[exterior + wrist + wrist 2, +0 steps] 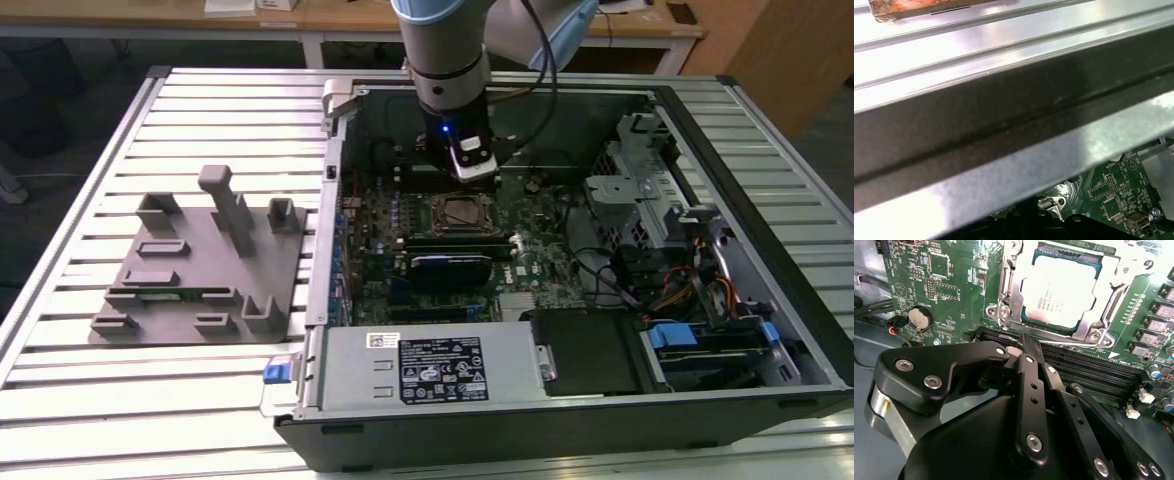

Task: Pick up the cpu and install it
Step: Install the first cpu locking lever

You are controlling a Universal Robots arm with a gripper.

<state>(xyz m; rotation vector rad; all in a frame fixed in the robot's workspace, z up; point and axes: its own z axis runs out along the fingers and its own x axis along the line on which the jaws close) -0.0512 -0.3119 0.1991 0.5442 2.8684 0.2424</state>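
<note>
Ribbed aluminium table (80,400); silvery square cpu (1061,290) seated in socket; black end effector (1026,347) closed, empty.

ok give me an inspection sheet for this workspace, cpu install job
surface: ribbed metal table carrying an open computer case.
job's things: cpu lies flat in the socket on the motherboard, not held.
clutter: grey fixture block on the table at the exterior view's left of the case.
grippers: gripper shut and empty, poised beside the socket, apart from the cpu.
cables: black cable runs along the arm; bundled wires inside the case.
surroundings: wooden desks behind the table.
</note>
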